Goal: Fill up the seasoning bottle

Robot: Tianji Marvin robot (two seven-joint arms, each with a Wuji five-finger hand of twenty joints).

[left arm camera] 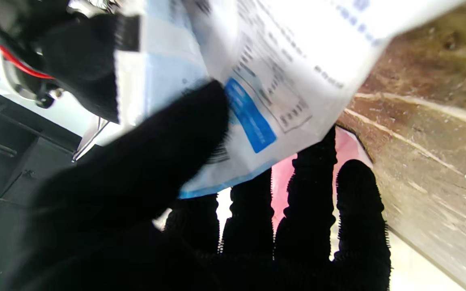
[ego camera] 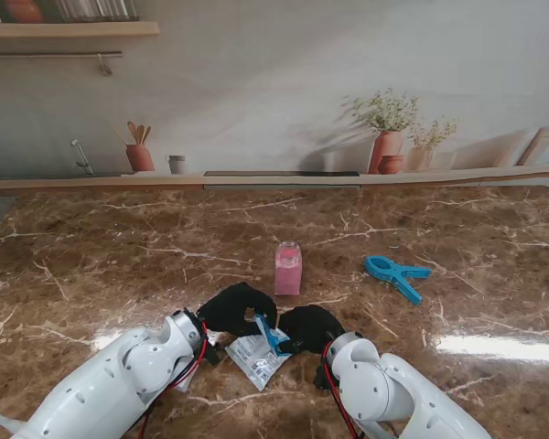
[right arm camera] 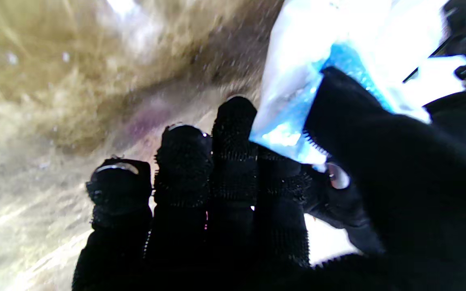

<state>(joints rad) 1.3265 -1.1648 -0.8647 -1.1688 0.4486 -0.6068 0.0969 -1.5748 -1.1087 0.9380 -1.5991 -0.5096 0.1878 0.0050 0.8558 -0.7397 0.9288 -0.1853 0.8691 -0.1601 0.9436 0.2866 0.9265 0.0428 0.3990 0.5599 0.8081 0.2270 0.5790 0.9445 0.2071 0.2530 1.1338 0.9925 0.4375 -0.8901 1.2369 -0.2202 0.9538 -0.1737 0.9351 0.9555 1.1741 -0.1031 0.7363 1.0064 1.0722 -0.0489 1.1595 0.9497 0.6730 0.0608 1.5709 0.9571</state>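
A small clear bottle [ego camera: 288, 268] with pink contents stands upright on the marble table, a little farther from me than both hands; in the left wrist view the bottle [left arm camera: 348, 147] shows pink behind the fingers. A white seasoning bag [ego camera: 256, 352] with blue print is between my two black-gloved hands. My left hand [ego camera: 238, 308] is partly open, with the bag [left arm camera: 257, 81] between thumb and fingers. My right hand [ego camera: 309, 327] grips the blue top edge of the bag [right arm camera: 297, 121]. The bag's lower part hangs toward me, near the table.
A blue clip [ego camera: 397, 273] lies on the table to the right of the bottle. A ledge [ego camera: 274, 179] runs along the far edge of the marble table [ego camera: 119, 265], with a backdrop of vases and utensils behind it.
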